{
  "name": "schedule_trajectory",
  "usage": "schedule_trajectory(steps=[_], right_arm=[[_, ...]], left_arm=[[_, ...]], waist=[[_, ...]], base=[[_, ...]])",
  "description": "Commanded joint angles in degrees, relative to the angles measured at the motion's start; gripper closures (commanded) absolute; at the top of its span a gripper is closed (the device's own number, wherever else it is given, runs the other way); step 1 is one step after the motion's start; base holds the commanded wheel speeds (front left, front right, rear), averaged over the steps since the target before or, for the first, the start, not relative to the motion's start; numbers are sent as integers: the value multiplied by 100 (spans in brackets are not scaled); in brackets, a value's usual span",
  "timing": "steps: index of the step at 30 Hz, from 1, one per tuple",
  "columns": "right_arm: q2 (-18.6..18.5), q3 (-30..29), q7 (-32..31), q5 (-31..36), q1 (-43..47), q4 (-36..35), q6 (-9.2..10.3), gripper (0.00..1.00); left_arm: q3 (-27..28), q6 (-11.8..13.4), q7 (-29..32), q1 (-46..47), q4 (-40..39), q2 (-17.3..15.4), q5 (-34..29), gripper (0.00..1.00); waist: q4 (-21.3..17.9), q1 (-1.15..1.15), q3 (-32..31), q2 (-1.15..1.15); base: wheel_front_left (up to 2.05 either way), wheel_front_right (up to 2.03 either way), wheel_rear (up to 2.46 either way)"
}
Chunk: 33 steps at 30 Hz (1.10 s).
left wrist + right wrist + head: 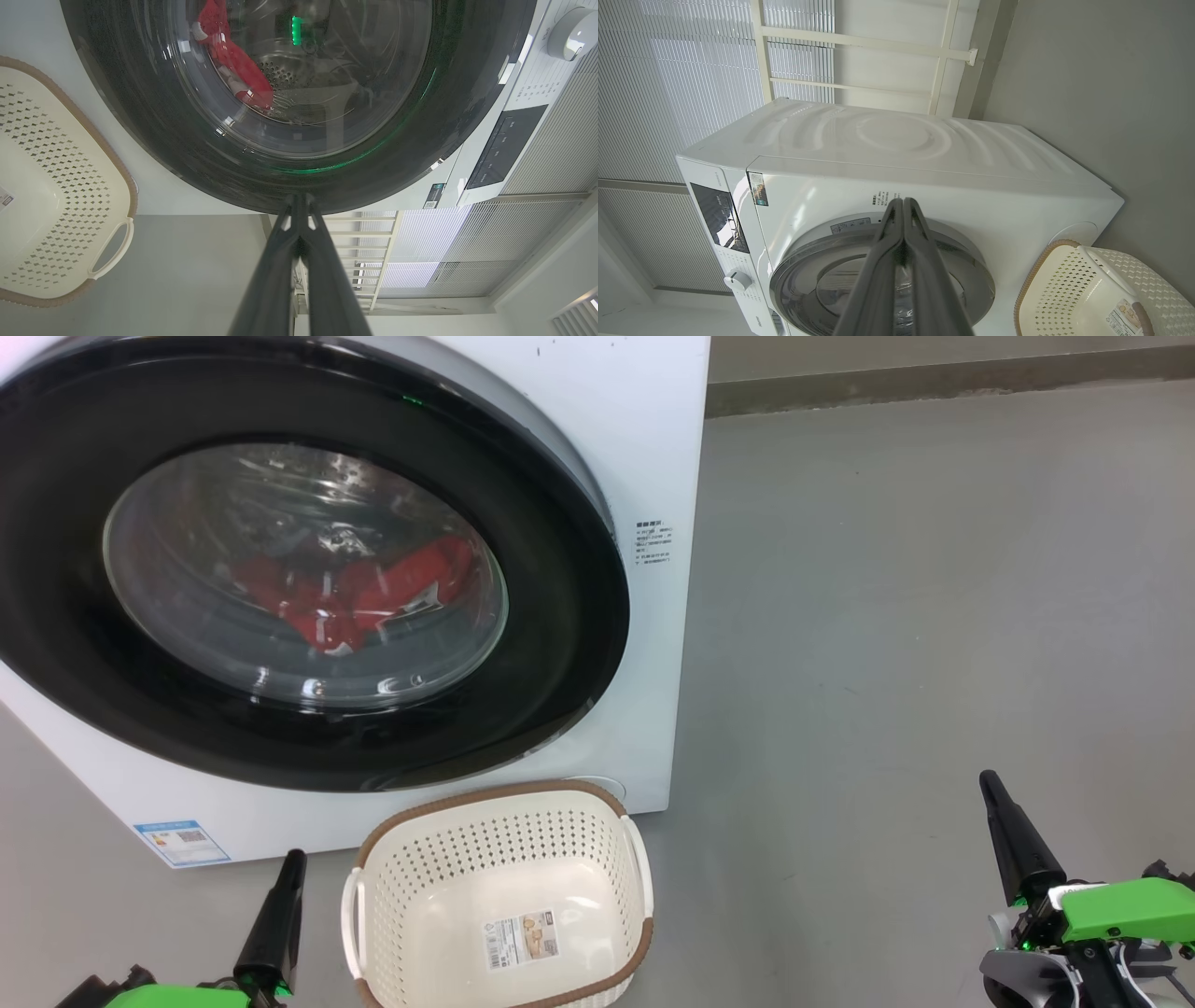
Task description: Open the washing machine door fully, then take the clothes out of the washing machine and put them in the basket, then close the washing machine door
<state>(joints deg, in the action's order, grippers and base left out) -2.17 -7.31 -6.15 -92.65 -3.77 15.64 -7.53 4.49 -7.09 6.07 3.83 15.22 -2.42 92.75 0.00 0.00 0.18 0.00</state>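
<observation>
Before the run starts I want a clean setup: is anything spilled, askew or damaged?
Nothing stands out: the washing machine door is shut, the clothes inside, and the basket sits upright, empty, before it.

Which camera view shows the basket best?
The head view: nearly the whole basket shows, empty, with brown rim, both handles and bottom label. The left wrist view cuts it off at the picture's left edge, with one handle. The right wrist view shows part of it in the lower right corner.

Door: black-rimmed round door (560, 616), shut on white washing machine (644, 448)
Clothes: red fabric clothes (373, 588) inside
Basket: cream perforated basket (485, 795) in front
</observation>
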Motion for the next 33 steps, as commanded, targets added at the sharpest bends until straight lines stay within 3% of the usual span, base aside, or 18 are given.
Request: schedule_trajectory(steps=[1, 31, 32, 33], right_arm=[[-71, 82, -32, 46, -241, -162, 4, 100], [-71, 82, -32, 46, -241, -162, 4, 100], [0, 0, 0, -1, 0, 0, 0, 0], [14, 14, 8, -3, 14, 48, -1, 0]], left_arm=[[200, -40, 40, 236, -120, -45, -56, 100], [200, -40, 40, 236, -120, -45, -56, 100], [0, 0, -1, 0, -1, 0, 0, 0], [-13, 2, -6, -18, 41, 2, 2, 0]], waist=[[0, 0, 0, 0], [0, 0, 0, 0], [0, 0, 0, 0], [0, 0, 0, 0]], base=[[0, 0, 0], [0, 0, 0], [0, 0, 0], [0, 0, 0]])
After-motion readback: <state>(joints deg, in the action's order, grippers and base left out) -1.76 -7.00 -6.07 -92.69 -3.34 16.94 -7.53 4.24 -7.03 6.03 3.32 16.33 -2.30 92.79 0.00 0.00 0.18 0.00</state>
